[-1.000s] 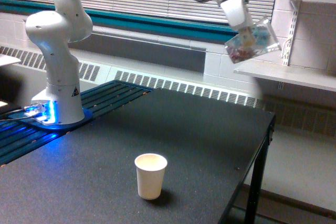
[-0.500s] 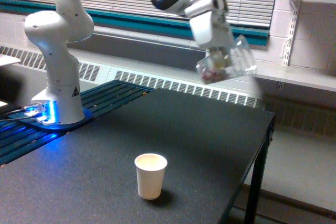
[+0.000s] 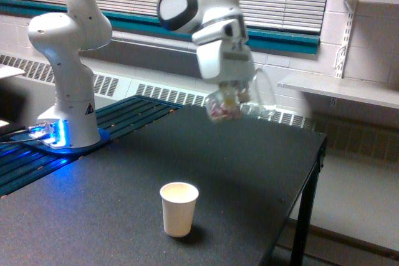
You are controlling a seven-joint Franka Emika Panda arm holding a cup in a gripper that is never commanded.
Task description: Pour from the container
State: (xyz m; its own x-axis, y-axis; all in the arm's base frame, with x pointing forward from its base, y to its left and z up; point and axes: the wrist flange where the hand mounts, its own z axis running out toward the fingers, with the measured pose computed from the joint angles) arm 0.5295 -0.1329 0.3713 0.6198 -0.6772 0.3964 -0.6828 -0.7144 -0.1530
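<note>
On your dark tabletop [image 3: 249, 172] the paper cup [image 3: 179, 208] stands upright, and up to its right your gripper [image 3: 232, 95] has its fingers clamped on the tilted clear container [image 3: 240, 103], which holds small coloured bits.

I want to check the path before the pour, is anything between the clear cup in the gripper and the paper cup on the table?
Nothing visible. The clear cup, held in the gripper, hangs above the table, up and toward the exterior view's right of the paper cup. Only open air and bare tabletop lie between them.
</note>
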